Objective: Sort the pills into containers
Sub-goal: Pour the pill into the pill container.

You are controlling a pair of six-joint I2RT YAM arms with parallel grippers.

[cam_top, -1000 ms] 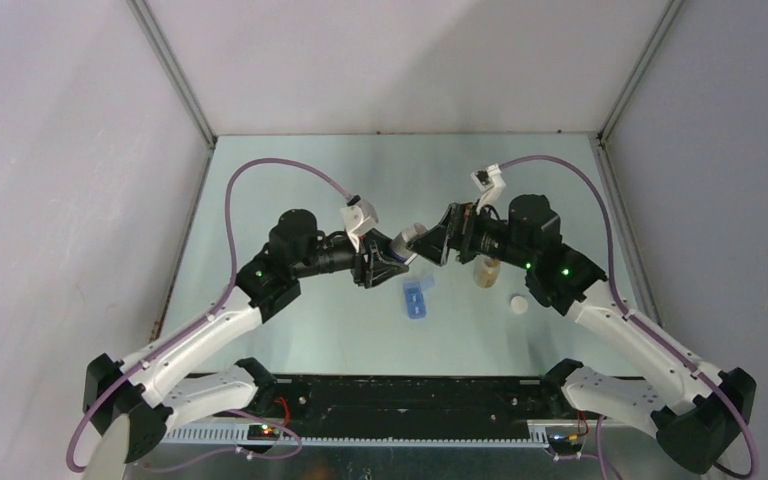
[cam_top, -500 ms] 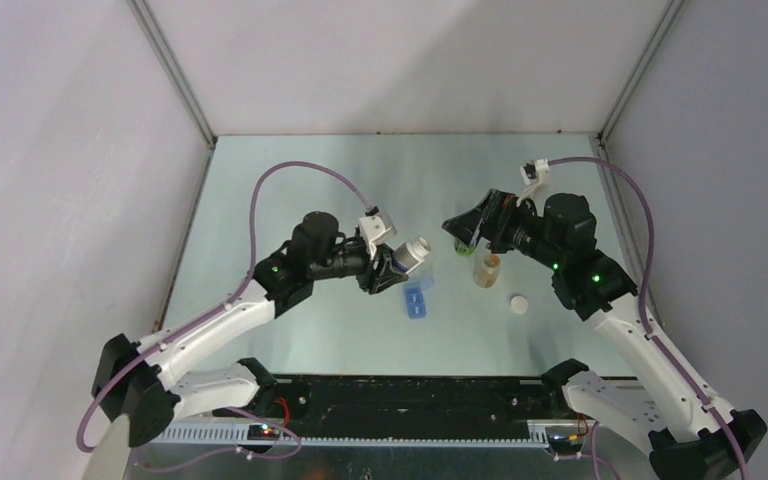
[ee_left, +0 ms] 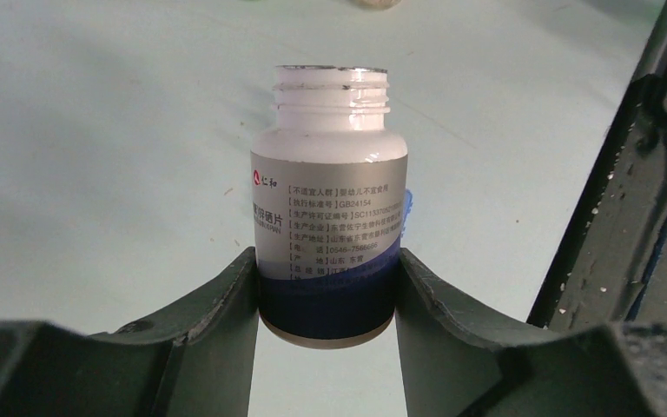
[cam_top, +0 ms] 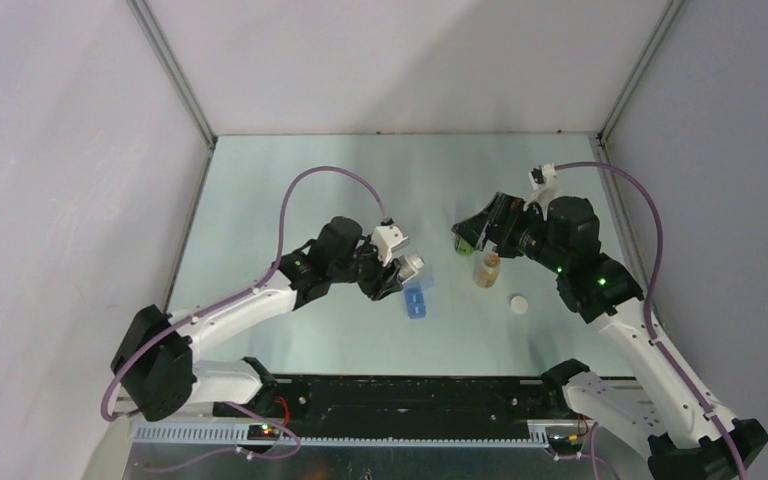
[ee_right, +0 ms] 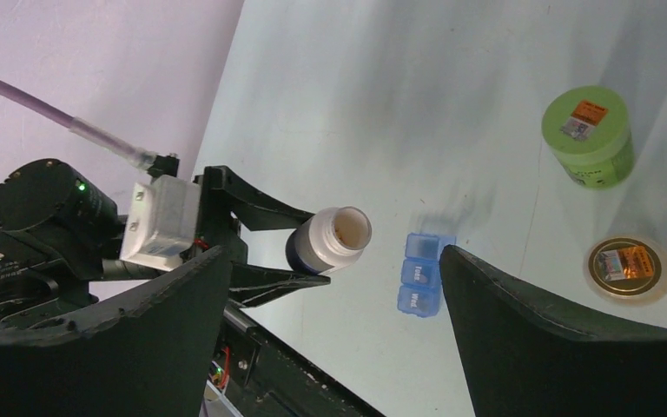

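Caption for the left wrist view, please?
Left gripper clamps an uncapped white plastic pill bottle, silver-and-blue label, over the pale green table.

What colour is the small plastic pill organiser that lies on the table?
Blue, slightly see-through. The small plastic pill organiser shows best in the right wrist view.

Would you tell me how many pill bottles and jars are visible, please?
3: an open white bottle in the left claw, a green-lidded jar on the table, an amber bottle beside it.
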